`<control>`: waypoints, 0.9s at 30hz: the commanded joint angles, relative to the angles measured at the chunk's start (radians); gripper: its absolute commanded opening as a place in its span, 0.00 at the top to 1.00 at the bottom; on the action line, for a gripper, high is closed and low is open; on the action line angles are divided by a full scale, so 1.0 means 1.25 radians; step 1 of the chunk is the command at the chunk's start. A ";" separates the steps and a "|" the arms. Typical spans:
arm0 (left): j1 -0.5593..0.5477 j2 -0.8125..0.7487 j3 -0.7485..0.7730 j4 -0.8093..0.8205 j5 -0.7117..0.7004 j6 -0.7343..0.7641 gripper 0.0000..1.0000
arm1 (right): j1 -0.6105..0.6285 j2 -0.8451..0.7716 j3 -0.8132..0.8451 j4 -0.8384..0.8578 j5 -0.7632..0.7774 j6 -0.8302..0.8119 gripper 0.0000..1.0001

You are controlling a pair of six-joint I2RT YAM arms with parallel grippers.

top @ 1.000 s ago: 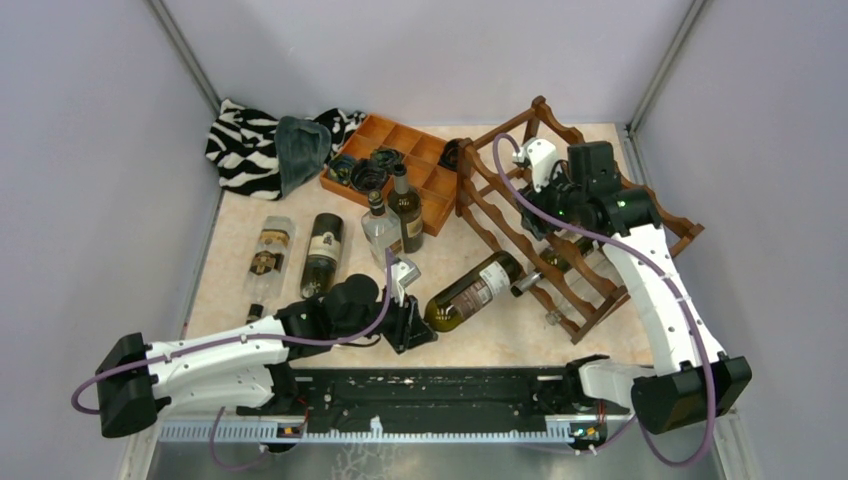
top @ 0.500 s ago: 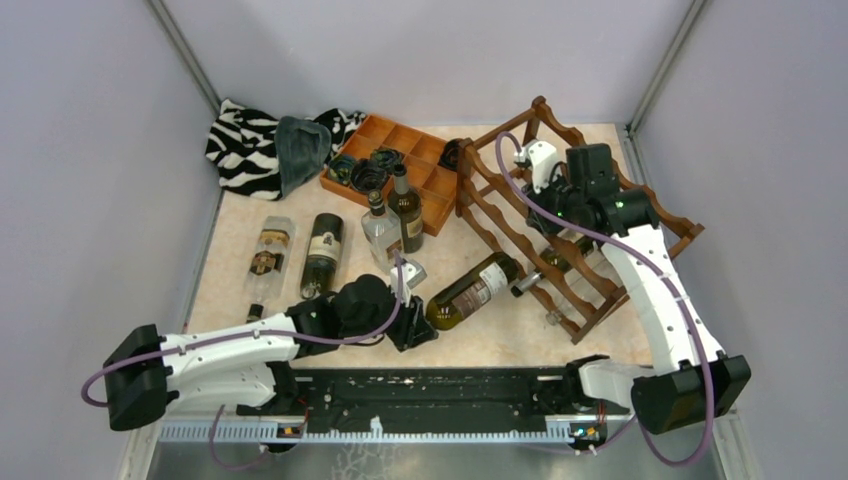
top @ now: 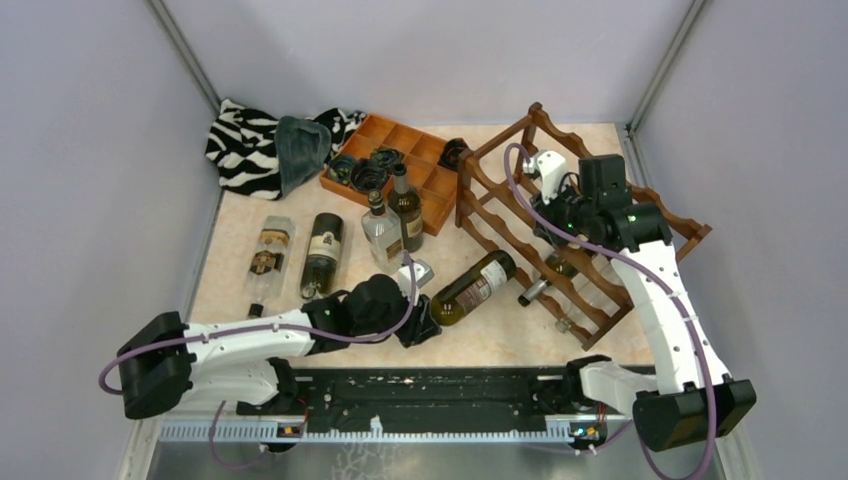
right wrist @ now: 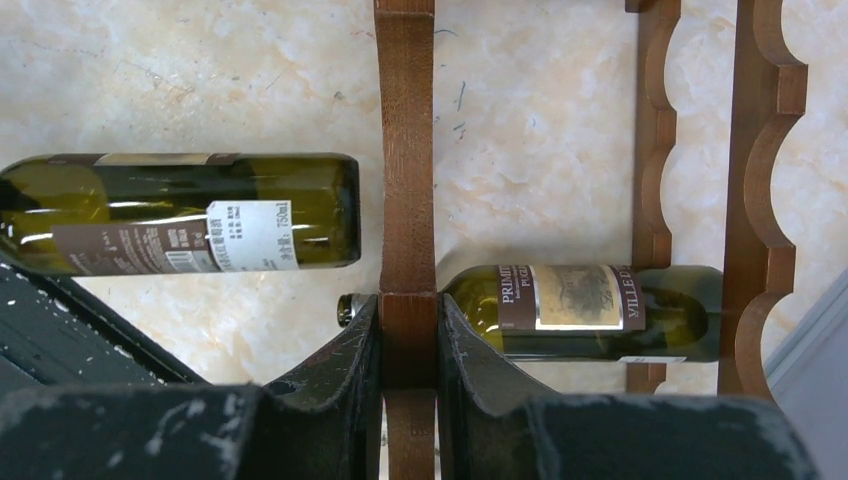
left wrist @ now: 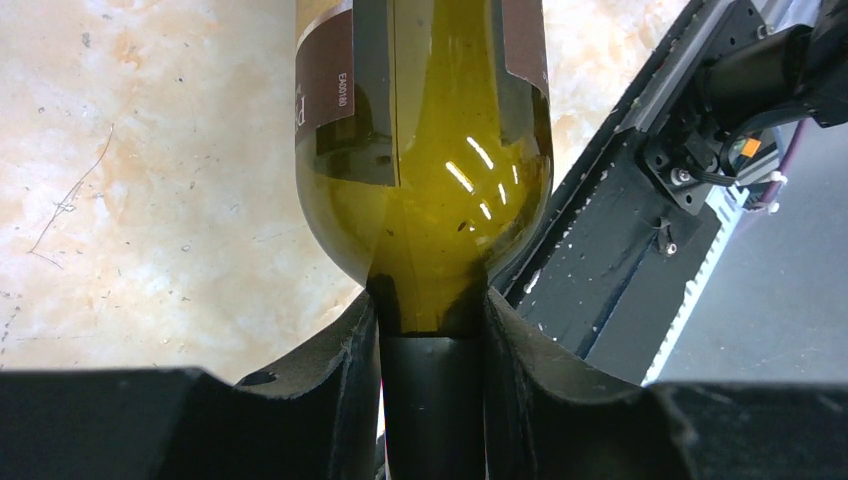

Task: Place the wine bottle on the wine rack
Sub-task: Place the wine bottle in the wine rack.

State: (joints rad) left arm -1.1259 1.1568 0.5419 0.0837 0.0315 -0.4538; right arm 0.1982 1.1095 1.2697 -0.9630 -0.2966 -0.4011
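**A:** Where's this at? The wine bottle (top: 478, 287) is held roughly on its side above the worktop (top: 520, 335). Its base points at the wine rack (right wrist: 405, 150) and it's close, but it's not in any cradle yet. The left jaws are squeezed shut on its neck, and the right jaws are pinched shut on one of the rack's wooden rails.

**B:** The neck grip is what worries me. All the weight sits out past the jaws, so I'd guess the body sags or twists in the grip. Then the base clips a rail instead of dropping into a scallop.

**A:** And if it rams the rack, the right arm's hold has to take that shove. There's another bottle (right wrist: 590, 312) lying in there that could roll out.

**B:** Yep. I honestly can't tell from above if the rack sits flat or is tipped a bit. If it's tipped, anything laid in could slide.
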 commanded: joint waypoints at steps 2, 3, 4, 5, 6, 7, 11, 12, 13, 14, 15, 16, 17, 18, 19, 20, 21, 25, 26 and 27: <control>0.000 0.018 0.032 0.134 -0.017 0.018 1.00 | -0.018 -0.056 0.019 0.024 -0.050 0.009 1.00; 0.000 0.025 0.032 0.141 -0.018 0.018 1.00 | -0.017 -0.056 0.018 0.024 -0.053 0.007 1.00; -0.001 0.034 0.035 0.146 -0.018 0.018 1.00 | -0.018 -0.057 0.017 0.024 -0.053 0.006 1.00; -0.001 0.040 0.039 0.152 -0.018 0.018 1.00 | -0.018 -0.057 0.016 0.024 -0.056 0.005 1.00; -0.001 0.045 0.042 0.157 -0.042 0.018 1.00 | -0.018 -0.059 0.015 0.023 -0.059 0.004 1.00; -0.002 0.050 0.044 0.163 -0.051 0.019 1.00 | -0.018 -0.059 0.015 0.023 -0.062 0.003 1.00; -0.002 0.072 0.052 0.185 -0.077 0.022 1.00 | -0.017 -0.064 0.014 0.022 -0.075 0.000 1.00; -0.002 0.079 0.053 0.193 -0.082 0.022 1.00 | -0.018 -0.065 0.014 0.022 -0.079 -0.001 1.00; -0.002 0.087 0.055 0.201 -0.085 0.021 1.00 | -0.019 -0.066 0.013 0.022 -0.083 -0.002 1.00; -0.002 0.095 0.057 0.207 -0.085 0.021 1.00 | -0.018 -0.068 0.012 0.022 -0.087 -0.002 1.00; -0.002 0.105 0.062 0.211 -0.084 0.021 1.00 | -0.017 -0.069 0.011 0.021 -0.090 -0.003 1.00; -0.002 0.116 0.066 0.214 -0.082 0.022 1.00 | -0.017 -0.070 0.011 0.021 -0.093 -0.003 1.00; -0.003 0.125 0.072 0.215 -0.083 0.022 1.00 | -0.018 -0.071 0.011 0.021 -0.095 -0.002 1.00; -0.003 0.134 0.076 0.219 -0.083 0.022 1.00 | -0.018 -0.072 0.011 0.021 -0.098 -0.004 1.00; -0.004 0.141 0.079 0.223 -0.084 0.023 1.00 | -0.017 -0.073 0.010 0.021 -0.101 -0.005 1.00; -0.004 0.147 0.082 0.229 -0.087 0.024 1.00 | -0.017 -0.075 0.010 0.021 -0.104 -0.005 1.00; -0.004 0.153 0.084 0.234 -0.091 0.024 1.00 | -0.018 -0.076 0.010 0.020 -0.108 -0.006 1.00; -0.004 0.172 0.103 0.256 -0.091 0.030 1.00 | -0.017 -0.079 0.006 0.019 -0.117 -0.008 1.00; -0.004 0.173 0.105 0.260 -0.086 0.031 1.00 | -0.017 -0.080 0.004 0.018 -0.117 -0.008 1.00; -0.006 0.172 0.103 0.264 -0.080 0.033 1.00 | -0.018 -0.080 0.003 0.017 -0.117 -0.010 1.00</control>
State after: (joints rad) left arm -1.1309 1.3758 0.5945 0.1875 -0.0605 -0.4435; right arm 0.1738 1.0763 1.2499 -0.9802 -0.3336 -0.4377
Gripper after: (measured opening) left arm 0.417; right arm 0.189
